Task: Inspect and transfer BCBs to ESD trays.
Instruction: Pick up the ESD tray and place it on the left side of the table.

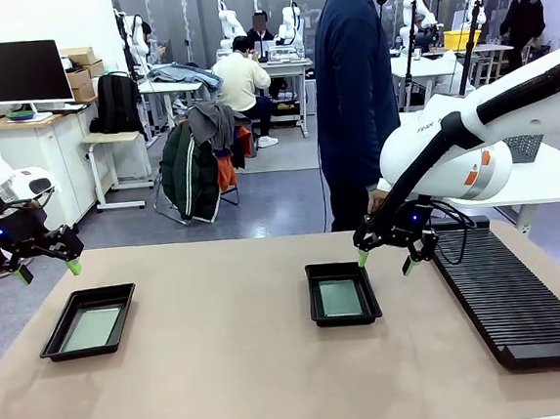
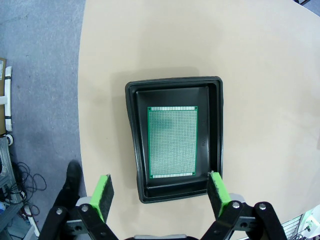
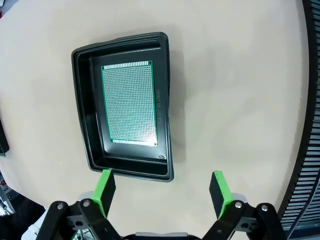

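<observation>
On your left side, the left pincer (image 1: pixel 48 266) hangs above the bench (image 1: pixel 226 371) near its left edge, its green pads spread wide and nothing between them. Below it and a little toward the middle sits the left tray (image 1: pixel 51 342), a shallow black one, with a green board (image 1: pixel 91 328) lying flat on its floor. From the left wrist camera you look straight down on that tray (image 2: pixel 215 130); the board (image 2: pixel 172 141) lies flat and square to the tray walls, with black floor showing all round it, and the two pads (image 2: pixel 102 195) stand to either side of the tray's near rim, above it and not touching. On your right side, the right pincer (image 1: pixel 383 258) hovers just beyond the far right corner of the second tray (image 1: pixel 313 305), which sits near the middle of the bench; its pads are also spread wide and hold nothing. A second green board (image 1: pixel 342 298) lies flat inside this tray. In the right wrist camera the tray (image 3: pixel 82 125) sits to the left of the pincer's line, so one pad (image 3: pixel 105 184) is over its near rim and the other is over bare bench; the board (image 3: pixel 130 102) rests flat inside. A long black ribbed rack (image 1: pixel 508 297) lies along the right side of the bench, apart from the tray. A person in a dark coat (image 1: pixel 353 95) stands at the far edge, one hand (image 1: pixel 377 199) hanging down behind the right arm.
</observation>
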Robot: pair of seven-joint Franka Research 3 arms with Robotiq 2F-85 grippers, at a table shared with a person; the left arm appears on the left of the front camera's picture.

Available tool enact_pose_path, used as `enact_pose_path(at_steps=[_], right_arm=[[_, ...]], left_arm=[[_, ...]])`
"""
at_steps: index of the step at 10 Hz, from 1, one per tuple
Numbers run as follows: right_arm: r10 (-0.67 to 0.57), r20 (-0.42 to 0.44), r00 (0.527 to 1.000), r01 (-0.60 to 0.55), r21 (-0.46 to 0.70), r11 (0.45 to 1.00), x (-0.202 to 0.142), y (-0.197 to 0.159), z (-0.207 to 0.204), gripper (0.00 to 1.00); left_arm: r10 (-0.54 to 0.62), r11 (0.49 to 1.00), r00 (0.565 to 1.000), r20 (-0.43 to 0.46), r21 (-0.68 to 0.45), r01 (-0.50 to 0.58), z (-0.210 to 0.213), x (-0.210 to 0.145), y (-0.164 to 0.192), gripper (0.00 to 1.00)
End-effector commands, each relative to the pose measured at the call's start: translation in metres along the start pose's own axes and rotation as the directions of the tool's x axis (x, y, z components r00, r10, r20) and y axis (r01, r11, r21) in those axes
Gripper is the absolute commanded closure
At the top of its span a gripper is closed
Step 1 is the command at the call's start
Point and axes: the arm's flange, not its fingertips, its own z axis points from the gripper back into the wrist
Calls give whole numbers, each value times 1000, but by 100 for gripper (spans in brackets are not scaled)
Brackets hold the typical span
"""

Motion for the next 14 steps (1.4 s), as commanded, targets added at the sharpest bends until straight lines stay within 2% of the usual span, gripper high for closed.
enact_pose_path(at_steps=[1, 10, 12, 14], right_arm=[[-4, 11, 1000, 4, 11, 1000, 1, 0, -4, 0], [0, 0, 1000, 0, 0, 1000, 0, 0, 0, 0], [-74, -19, 997, 76, 177, 981, -15, -35, 31, 0], [-116, -39, 993, 122, 310, 943, -25, -76, 54, 0]], left_arm=[[2, 1000, 1000, 14, 3, -2, -2, -2, 1, 0], [0, 1000, 1000, 0, 0, 0, 0, 0, 0, 0], [-39, 999, 998, 40, -7, 39, 27, 14, -60, 0], [-53, 998, 998, 23, -33, 54, 43, 26, -116, 0]])
